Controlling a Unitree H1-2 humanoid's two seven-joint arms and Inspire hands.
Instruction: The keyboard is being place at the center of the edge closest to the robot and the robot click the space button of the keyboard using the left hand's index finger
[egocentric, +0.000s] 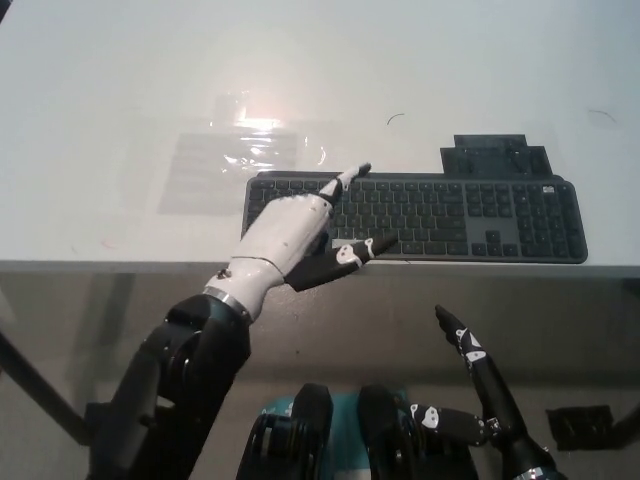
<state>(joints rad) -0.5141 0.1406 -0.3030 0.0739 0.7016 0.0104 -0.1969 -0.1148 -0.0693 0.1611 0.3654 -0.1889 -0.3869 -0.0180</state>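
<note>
A dark grey keyboard (460, 217) lies along the near edge of the white table (120, 80), right of centre. My white left hand (295, 235) is over the keyboard's left part with its fingers apart. One finger stretches up to the top key row and a lower one points right along the bottom row, covering the space bar. Whether a finger touches the keys I cannot tell. My black right hand (480, 385) rests low in front of the table, fingers spread, holding nothing.
A clear plastic sheet (240, 160) lies on the table behind the keyboard's left end. A dark flat stand (497, 158) sits just behind the keyboard's right half. A small dark object (578, 425) lies on the floor at the lower right.
</note>
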